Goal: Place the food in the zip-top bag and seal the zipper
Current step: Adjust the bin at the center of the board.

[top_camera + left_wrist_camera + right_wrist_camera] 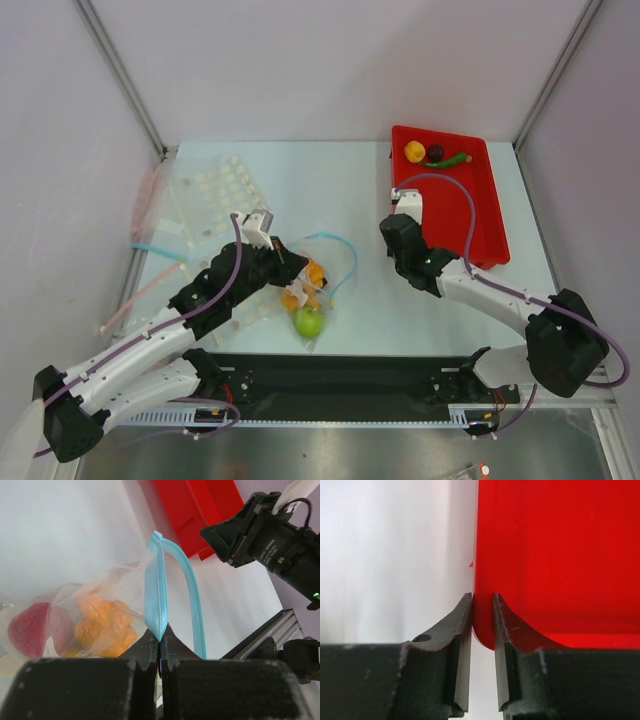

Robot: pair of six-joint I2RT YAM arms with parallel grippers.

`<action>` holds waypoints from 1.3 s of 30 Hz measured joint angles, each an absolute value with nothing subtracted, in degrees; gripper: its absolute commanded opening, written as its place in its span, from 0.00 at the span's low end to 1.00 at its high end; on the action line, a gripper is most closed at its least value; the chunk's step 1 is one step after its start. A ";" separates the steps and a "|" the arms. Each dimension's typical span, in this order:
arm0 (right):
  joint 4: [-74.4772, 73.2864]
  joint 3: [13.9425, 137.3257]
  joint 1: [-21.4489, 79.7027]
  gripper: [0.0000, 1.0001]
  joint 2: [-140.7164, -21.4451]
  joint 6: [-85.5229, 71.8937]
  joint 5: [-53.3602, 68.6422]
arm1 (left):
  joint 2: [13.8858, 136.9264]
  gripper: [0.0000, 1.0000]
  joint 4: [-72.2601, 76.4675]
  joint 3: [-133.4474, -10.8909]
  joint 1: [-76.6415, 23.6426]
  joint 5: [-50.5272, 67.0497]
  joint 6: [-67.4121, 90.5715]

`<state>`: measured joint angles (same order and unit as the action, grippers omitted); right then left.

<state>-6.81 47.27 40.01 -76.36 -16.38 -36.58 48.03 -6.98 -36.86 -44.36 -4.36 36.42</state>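
Pinched shut at the bottom of the left wrist view, the left claw (159,642) holds the light-blue zipper (155,595) of the zip-top bag (100,592). The strip rises from between the fingers in a loop. Inside the clear pouch, at lower left of that view, sit an orange bunch (105,625) and a red piece (30,630).

From above, the bag lies at the centre of the desk (420,320), with a green apple (308,321) at its lower end.

The right claw (483,611) is narrow, closed on the wall of the red tray (560,555), one finger on each side. The tray sits at upper right of the overhead frame and holds a yellow piece (414,151), a dark purple ball (436,154) and a green chili (454,160).
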 measured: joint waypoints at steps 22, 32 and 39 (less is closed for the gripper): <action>-4.03 52.01 41.01 0.61 -82.35 -16.45 -20.58 | 48.01 0.00 -7.01 -36.86 -44.36 -4.34 36.40; -0.49 44.95 40.86 0.64 -71.44 -16.88 -23.27 | 47.94 0.00 -7.03 -36.86 -44.36 -4.34 36.38; 3.99 39.07 40.86 0.67 -61.04 -16.82 -23.57 | 47.94 0.00 -7.03 -36.86 -44.36 -4.34 36.03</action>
<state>3.99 39.07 40.86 -61.04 -16.82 -23.57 47.94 -7.03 -36.86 -44.36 -4.34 36.03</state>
